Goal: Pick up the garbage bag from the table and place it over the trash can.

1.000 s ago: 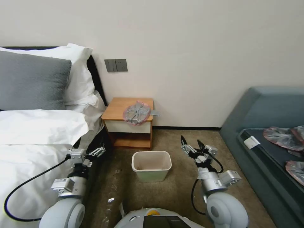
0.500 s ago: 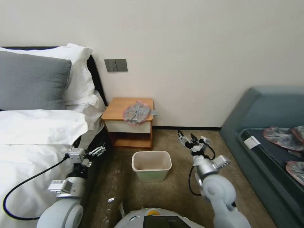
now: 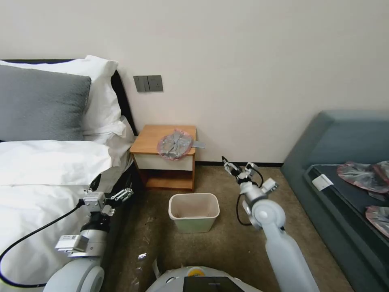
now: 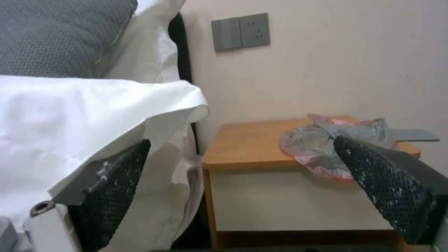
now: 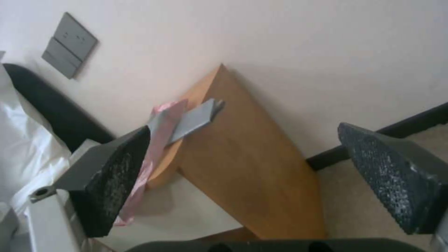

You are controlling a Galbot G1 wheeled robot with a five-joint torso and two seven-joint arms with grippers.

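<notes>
The garbage bag [image 3: 175, 144], crinkled grey plastic with a pinkish-red rim, lies flat on the right part of the table [image 3: 152, 139], overhanging its front and right edges. It also shows as the garbage bag [image 4: 322, 147] on the table [image 4: 243, 147] and edge-on as the garbage bag [image 5: 161, 129] beside the table [image 5: 243, 140]. The cream trash can [image 3: 194, 211] stands open on the carpet in front of the table. My right gripper [image 3: 237, 167] is open and empty, raised to the right of the table, some way from the bag. My left gripper [image 3: 117, 194] is open, raised beside the bed.
A bed [image 3: 44, 170] with white sheets and a grey pillow fills the left side, close to my left arm. A blue-grey sofa [image 3: 348, 162] at the right holds more bags [image 3: 360, 174]. Wall switches [image 3: 148, 83] sit above the table. Carpet lies around the bin.
My right arm has stretched forward and slightly down, carrying its open gripper closer to the table's right side. The left arm has shifted only slightly. Bag and trash can have stayed put.
</notes>
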